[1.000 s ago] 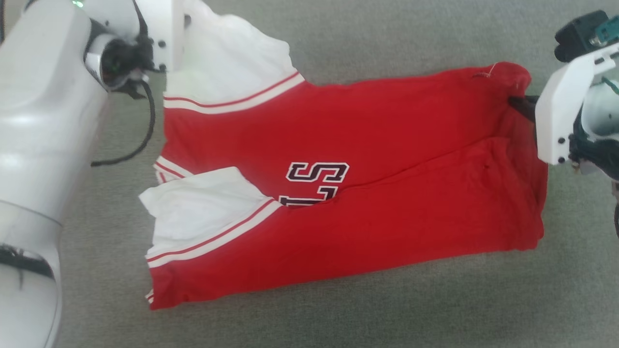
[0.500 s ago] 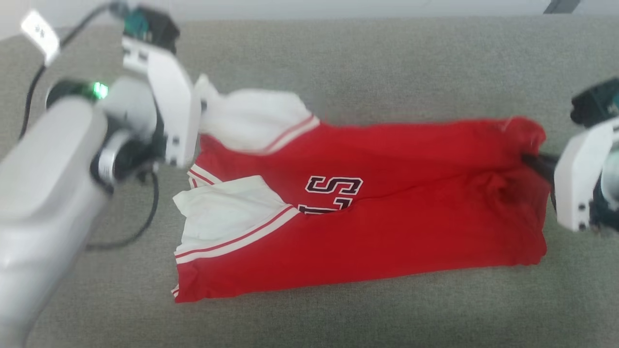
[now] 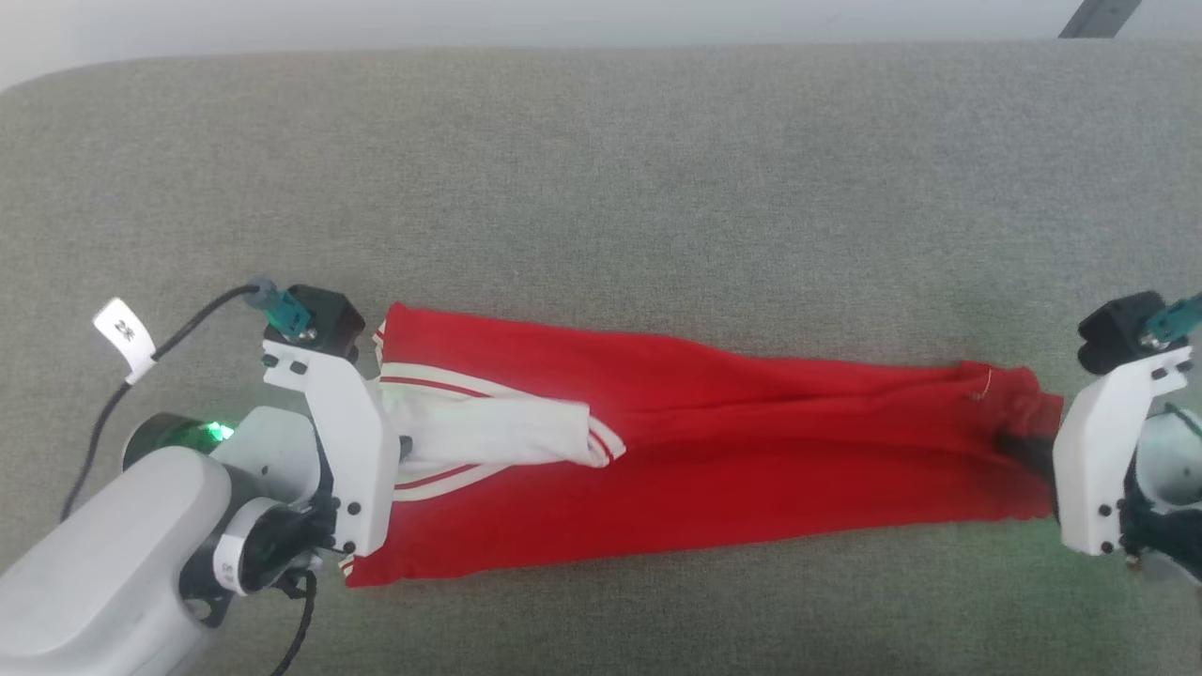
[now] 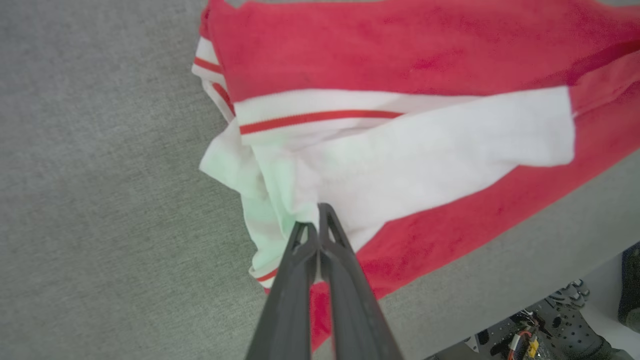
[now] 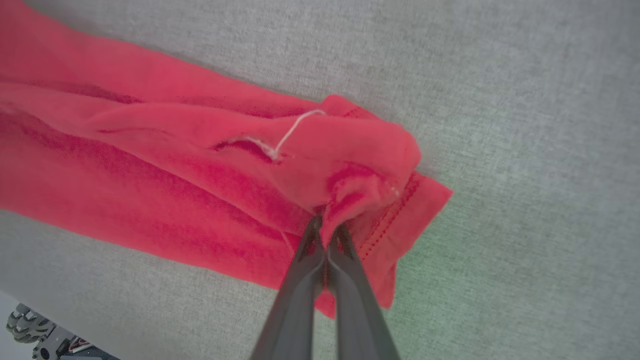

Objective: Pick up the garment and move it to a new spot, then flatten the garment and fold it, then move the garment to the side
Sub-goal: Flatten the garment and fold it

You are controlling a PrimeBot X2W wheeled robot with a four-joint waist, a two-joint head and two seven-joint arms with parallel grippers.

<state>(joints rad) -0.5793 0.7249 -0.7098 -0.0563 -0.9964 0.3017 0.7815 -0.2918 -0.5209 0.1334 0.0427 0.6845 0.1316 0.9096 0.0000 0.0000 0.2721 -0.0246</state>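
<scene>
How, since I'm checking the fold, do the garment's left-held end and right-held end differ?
The left gripper pinches the white panel by striped bands; the right gripper pinches plain red cloth. The left end lies fairly flat, white over red; the right end is bunched, with a loose pale thread. Both grippers are shut on the garment, on the grey surface.

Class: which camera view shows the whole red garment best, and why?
The head view: the garment is stretched end to end across the grey surface. The left wrist view shows its white-panelled, striped end pinched by the left gripper; the right wrist view shows its plain red end bunched in the right gripper.
</scene>
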